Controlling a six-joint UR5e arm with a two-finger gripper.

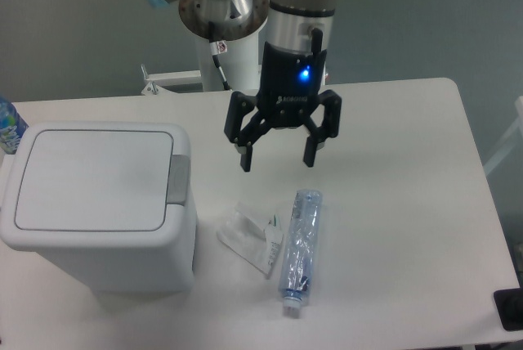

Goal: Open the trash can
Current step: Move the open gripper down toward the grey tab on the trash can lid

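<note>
The trash can [98,207] is a white boxy bin at the left of the table, its flat lid [90,178] down. A grey push-button strip [179,179] runs along the lid's right edge. My gripper [278,162] hangs above the table to the right of the can, open, with nothing between its black fingers [245,158]. It is apart from the can and a short way from the button strip.
A crushed clear plastic bottle [300,248] lies just below the gripper, with a crumpled white wrapper [249,235] beside it. A blue-labelled bottle [8,125] peeks in behind the can at the left edge. The arm's base post [225,31] stands at the back.
</note>
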